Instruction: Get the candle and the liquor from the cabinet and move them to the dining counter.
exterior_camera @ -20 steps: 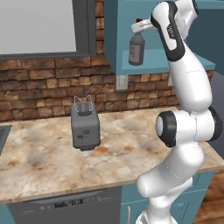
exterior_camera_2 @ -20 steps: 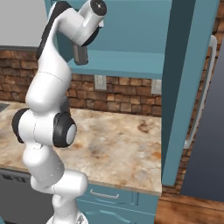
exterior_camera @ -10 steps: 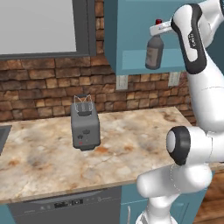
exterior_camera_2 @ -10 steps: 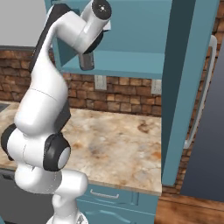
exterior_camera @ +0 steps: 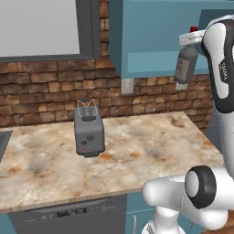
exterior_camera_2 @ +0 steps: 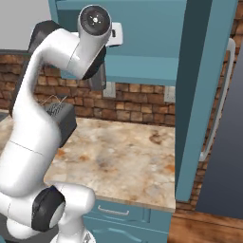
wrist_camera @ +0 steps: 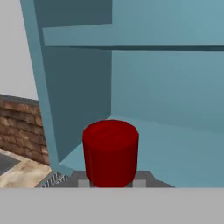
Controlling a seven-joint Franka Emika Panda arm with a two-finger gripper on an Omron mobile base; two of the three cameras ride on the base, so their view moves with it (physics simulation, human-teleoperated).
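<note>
The liquor (exterior_camera: 184, 68) hangs upright in the air in front of the cabinet (exterior_camera: 151, 36), its long axis vertical, held high at the neck just under the red cap (wrist_camera: 110, 151). The fingers (wrist_camera: 83, 180) are clenched on that neck from either side, so the body of the bottle hangs straight below the gripper (exterior_camera: 194, 39) rather than ahead of it. In the left base view the bottle sits clear of the cabinet's lower edge, high above the tabletop (exterior_camera: 132, 151) and well apart from the toaster (exterior_camera: 89, 132). The hand view looks past the cap onto the bare teal shelf (wrist_camera: 175, 144) inside the cabinet; the candle is not among what I can make out there. The next move, as I judge it, is a carry away from the cabinet toward the dining counter, keeping the bottle vertical. A pale label (exterior_camera: 182, 86) shows low on the bottle, but no writing or brand can be read.
</note>
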